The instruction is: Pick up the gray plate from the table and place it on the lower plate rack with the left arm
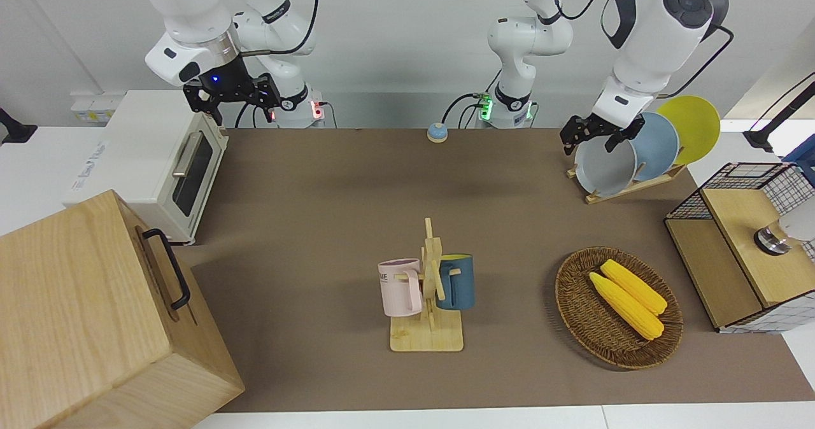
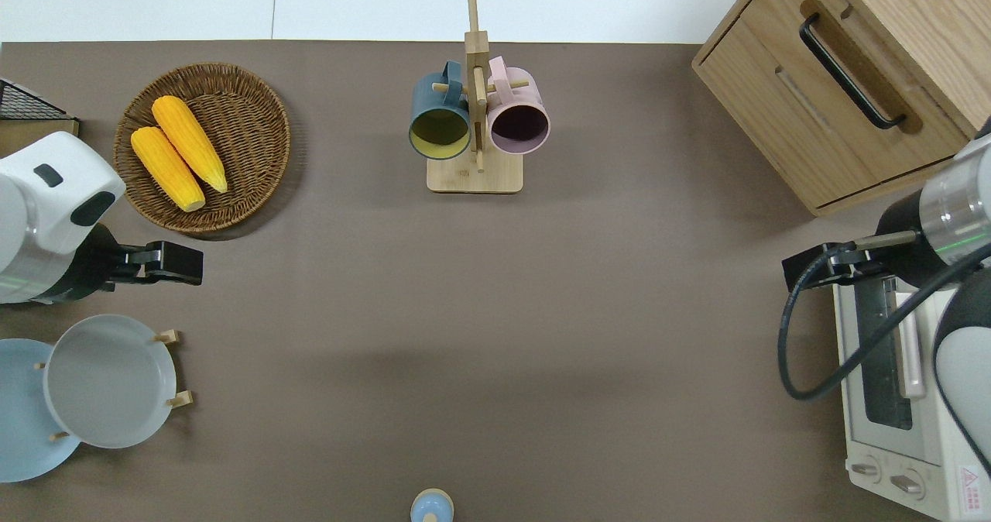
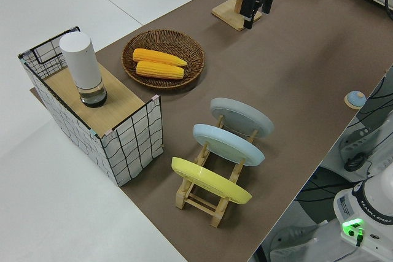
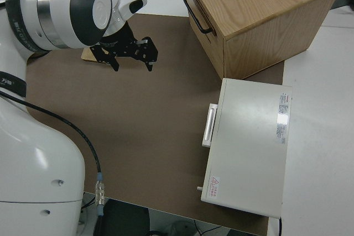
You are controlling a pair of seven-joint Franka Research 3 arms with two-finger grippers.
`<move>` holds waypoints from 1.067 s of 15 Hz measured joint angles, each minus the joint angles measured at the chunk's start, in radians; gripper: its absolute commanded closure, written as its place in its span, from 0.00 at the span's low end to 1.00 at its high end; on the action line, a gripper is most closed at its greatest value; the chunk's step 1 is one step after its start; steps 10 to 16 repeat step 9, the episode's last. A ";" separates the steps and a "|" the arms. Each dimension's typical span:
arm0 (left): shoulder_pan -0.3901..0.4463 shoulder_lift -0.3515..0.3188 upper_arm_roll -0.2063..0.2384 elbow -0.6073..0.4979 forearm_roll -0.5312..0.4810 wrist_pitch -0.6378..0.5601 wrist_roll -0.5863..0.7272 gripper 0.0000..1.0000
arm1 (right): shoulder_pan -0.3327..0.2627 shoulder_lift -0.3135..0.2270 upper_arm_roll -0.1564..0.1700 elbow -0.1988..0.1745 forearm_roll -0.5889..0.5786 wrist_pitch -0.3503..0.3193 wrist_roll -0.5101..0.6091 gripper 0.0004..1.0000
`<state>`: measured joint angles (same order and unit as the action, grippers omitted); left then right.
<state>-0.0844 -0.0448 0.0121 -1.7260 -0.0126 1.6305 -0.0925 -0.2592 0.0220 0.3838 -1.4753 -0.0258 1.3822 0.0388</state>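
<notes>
Where gray plate [image 2: 108, 380] overlaps | light blue plate [image 2: 19, 413] part-hidden

Gray plate [image 1: 605, 169] round, pale, tilted on edge in lower plate rack [image 1: 627, 189].

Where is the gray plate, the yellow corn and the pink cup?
gray plate [image 2: 104, 379], overhead view, middle of its face
yellow corn [image 2: 190, 142], overhead view, middle of one cob
pink cup [image 1: 400, 289], front view, its side
</notes>
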 measured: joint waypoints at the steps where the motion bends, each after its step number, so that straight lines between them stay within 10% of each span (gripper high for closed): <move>1: 0.000 -0.001 -0.005 0.003 -0.001 0.000 0.001 0.00 | 0.000 0.000 0.000 0.000 0.000 0.000 0.000 0.02; 16: 0.001 0.000 -0.019 0.006 -0.003 0.048 0.106 0.00 | 0.000 0.000 0.000 0.000 0.000 0.000 0.000 0.02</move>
